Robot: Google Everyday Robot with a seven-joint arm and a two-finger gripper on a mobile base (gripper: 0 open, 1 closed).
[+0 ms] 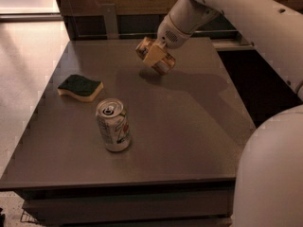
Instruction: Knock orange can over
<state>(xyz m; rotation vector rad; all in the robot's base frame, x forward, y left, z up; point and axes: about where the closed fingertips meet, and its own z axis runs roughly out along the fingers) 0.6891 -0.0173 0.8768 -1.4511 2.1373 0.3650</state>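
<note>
At the lower right of the frame, closest to the camera, stands a big white rounded part of the robot body (272,174). Beside it the dark grey table (189,126) fills most of the picture.

In the lower middle-left of the table a white can (113,125) with green and orange markings stands upright, and its opened top is visible. Farther back and more to the left lies a sponge (80,87), with the dark green side up and the yellow side down. It is well apart from the white can.

In the upper middle of the frame is the gripper (154,56). Its pale fingers (152,56) are closed around the orange can (165,65) and grip it on its body. The orange can is strongly tilted, with one end toward the upper left and the other toward the lower right. Its shadow lies on the table just under it. I cannot tell if the low end touches the surface.

The white arm (246,13) goes from the gripper up to the upper right corner.
</note>
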